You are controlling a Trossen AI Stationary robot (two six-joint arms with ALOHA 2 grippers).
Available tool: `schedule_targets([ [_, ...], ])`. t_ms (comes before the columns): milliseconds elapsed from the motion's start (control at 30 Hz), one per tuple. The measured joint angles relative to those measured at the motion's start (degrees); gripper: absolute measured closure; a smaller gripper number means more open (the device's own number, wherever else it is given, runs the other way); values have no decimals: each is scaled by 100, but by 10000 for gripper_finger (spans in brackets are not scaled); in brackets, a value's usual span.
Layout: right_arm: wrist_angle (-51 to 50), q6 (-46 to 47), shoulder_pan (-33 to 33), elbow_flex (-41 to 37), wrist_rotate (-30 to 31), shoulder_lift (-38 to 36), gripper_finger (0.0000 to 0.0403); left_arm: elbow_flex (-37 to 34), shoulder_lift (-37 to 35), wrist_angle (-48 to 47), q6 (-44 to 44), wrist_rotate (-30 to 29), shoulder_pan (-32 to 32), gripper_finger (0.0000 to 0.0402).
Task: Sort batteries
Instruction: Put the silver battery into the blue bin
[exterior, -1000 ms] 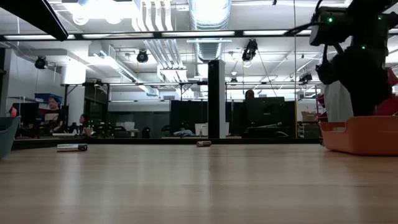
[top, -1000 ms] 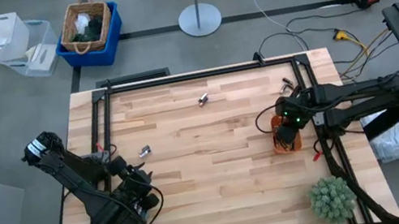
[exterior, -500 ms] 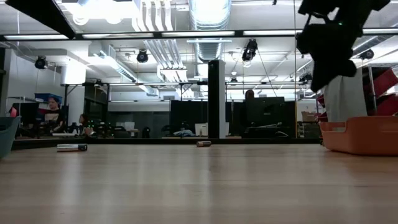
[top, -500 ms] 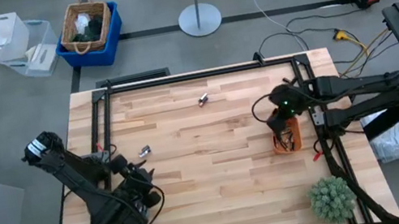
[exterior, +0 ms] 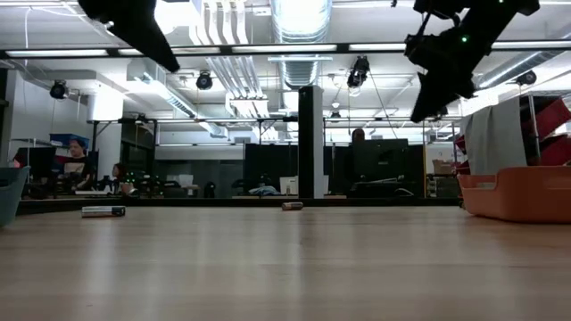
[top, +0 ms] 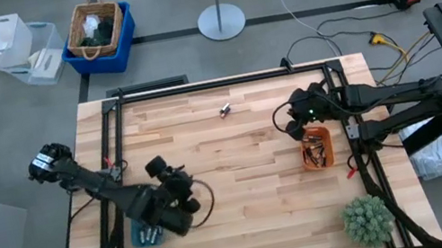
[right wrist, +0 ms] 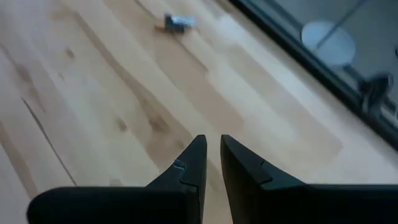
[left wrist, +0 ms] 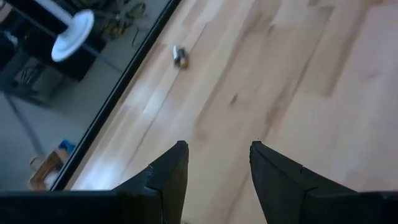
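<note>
One battery point(top: 224, 111) lies on its side on the wooden table near the far edge; it also shows ahead of both grippers, as the battery point(left wrist: 180, 56) and the battery point(right wrist: 176, 23). A second battery point(exterior: 103, 211) lies at the left in the low view. Several more fill the orange tray point(top: 317, 149). My right gripper point(right wrist: 213, 149) hovers just beyond that tray's far left corner, its fingers a narrow gap apart and holding nothing. My left gripper point(left wrist: 217, 155) hangs open and empty above the table's near left part.
A teal tray point(top: 144, 237) sits at the near left edge, partly under my left arm. A green plant point(top: 367, 219) stands at the near right corner. A black frame point(top: 196, 85) runs along the table's far edge. Bare wood lies between the two arms.
My right gripper has risen out of the orange tray and gone toward the table's left and far edge. My left arm has swung up from the near left corner toward the table's middle, uncovering the teal tray. The batteries on the table have not moved.
</note>
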Motion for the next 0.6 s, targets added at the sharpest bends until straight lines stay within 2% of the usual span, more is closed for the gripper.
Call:
schedule_targets([
  [133,473,-402,2,0,1,-2,365,0,-33,-18,451,488,702,249],
  [300,773,-609,2,0,2,-2,365,0,-37,-25,1084,1454,1475,249],
  [600,676,-362,7,-2,-115,-6,365,-31,-37,38,1656,2798,1809,249],
])
